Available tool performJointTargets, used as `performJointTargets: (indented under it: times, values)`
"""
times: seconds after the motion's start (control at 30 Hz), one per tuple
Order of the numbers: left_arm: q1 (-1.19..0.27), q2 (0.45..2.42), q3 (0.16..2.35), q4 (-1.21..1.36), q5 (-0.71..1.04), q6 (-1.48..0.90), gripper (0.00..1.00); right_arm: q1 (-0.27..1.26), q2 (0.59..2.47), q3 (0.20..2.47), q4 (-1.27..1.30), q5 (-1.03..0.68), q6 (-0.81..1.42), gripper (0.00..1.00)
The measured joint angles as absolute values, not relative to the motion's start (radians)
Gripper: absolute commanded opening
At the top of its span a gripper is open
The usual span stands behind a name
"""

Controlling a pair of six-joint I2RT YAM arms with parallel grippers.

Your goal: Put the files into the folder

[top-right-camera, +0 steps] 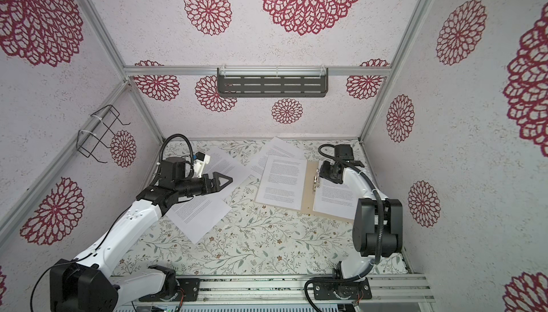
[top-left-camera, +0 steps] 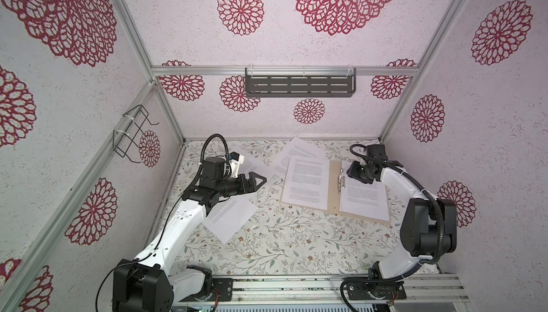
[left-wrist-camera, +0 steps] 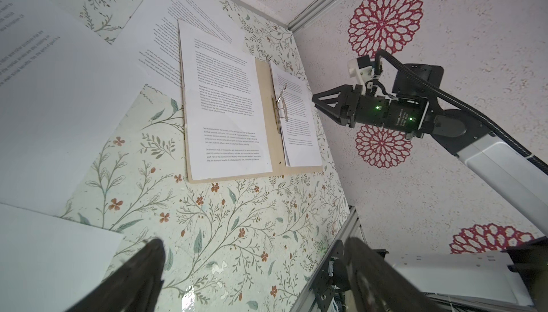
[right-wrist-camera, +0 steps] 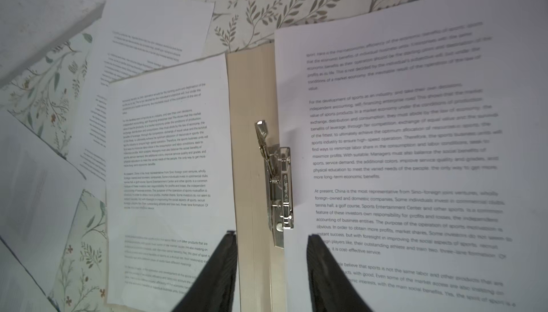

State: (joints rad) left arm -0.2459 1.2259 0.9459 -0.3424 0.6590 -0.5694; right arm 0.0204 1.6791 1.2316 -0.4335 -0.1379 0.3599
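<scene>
The tan folder [top-left-camera: 334, 186] lies open on the flowered table, right of centre. One printed sheet [top-left-camera: 307, 183] of the files rests on its left leaf and another [top-left-camera: 364, 201] on its right leaf. A metal fastener [right-wrist-camera: 278, 183] stands at the spine with its lever raised. My right gripper [right-wrist-camera: 272, 238] hovers over the spine near that fastener, jaws partly apart with nothing between them. More files lie loose: one [top-left-camera: 231, 218] beside the left arm, one [top-left-camera: 255, 165] beneath my left gripper [top-left-camera: 261, 180], one [top-left-camera: 305, 149] behind the folder. The left gripper [left-wrist-camera: 255, 248] is wide open and holds nothing.
A dark slotted shelf [top-left-camera: 299, 85] hangs on the back wall and a black wire rack [top-left-camera: 133, 135] on the left wall. An aluminium rail [top-left-camera: 296, 286] runs along the table's front edge between the two arm bases.
</scene>
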Motion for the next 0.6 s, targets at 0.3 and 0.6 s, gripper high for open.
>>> performJointTargets:
  times: [0.3,0.6]
  values:
    - [-0.246,1.246,0.898,-0.186,0.811,-0.633,0.97,0.048,1.824,1.251,-0.427,-0.126,0.329,0.33]
    - [-0.246,1.275,0.897,-0.139,0.838,-0.656,0.97,0.048,1.872,1.274,-0.424,-0.124,0.314,0.24]
